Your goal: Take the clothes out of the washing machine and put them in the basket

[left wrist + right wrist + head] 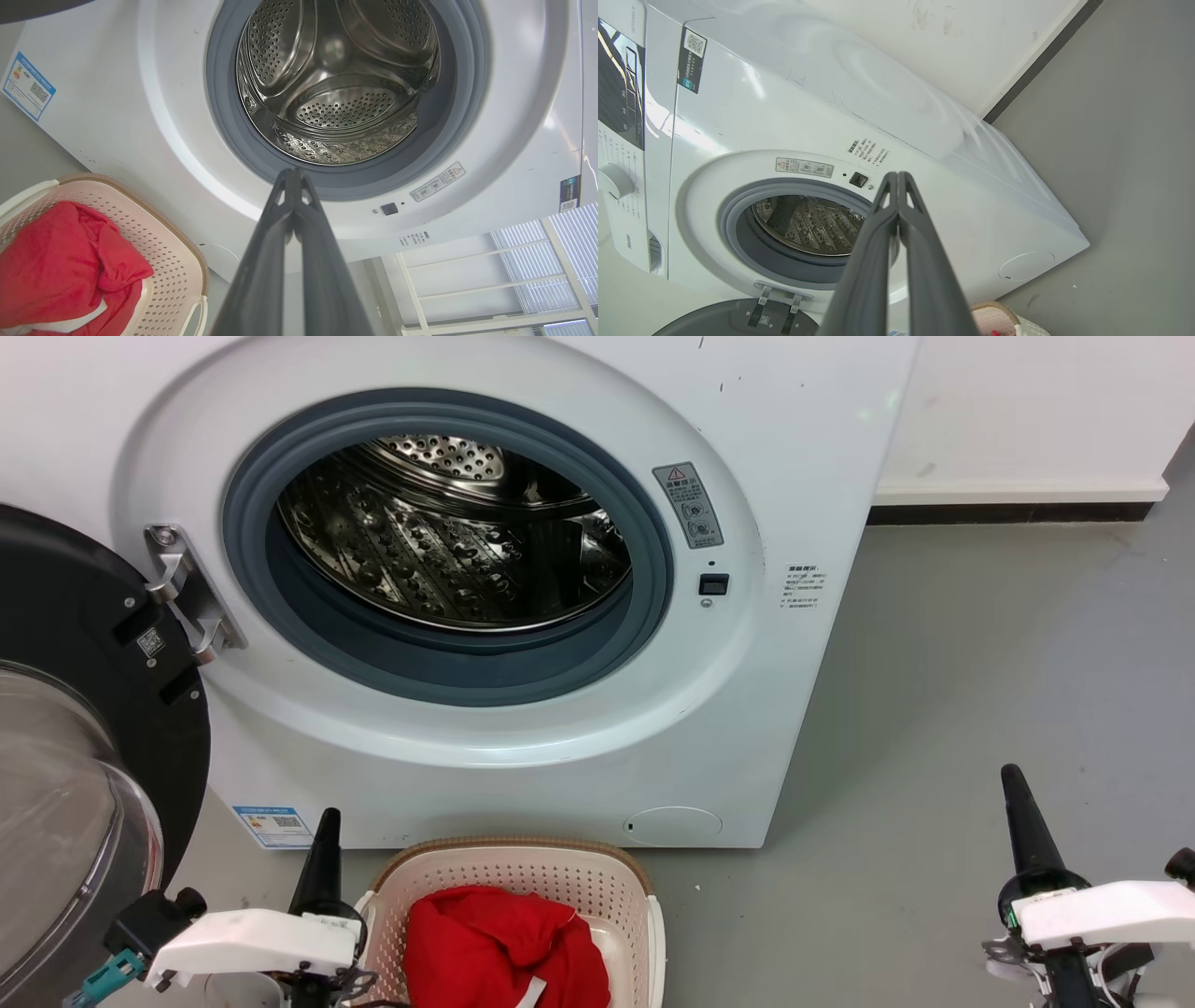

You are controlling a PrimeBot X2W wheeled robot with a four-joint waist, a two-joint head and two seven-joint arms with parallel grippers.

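Apparently finished: red clothes (pixel 504 947) lie in the near basket (pixel 523 877), the steel drum (pixel 448 541) looks empty; left gripper (pixel 294 175) and right gripper (pixel 897 177) are pinched together, empty. Next, just back away.

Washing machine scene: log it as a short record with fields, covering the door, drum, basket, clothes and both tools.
washing machine: white front-loader, porthole open
door: swung open at the robot's left
drum: bare perforated steel where visible
basket: on the floor in front of the machine
clothes: red bundle lying in the basket
left tool: shut, holding nothing, beside the basket
right tool: shut, holding nothing
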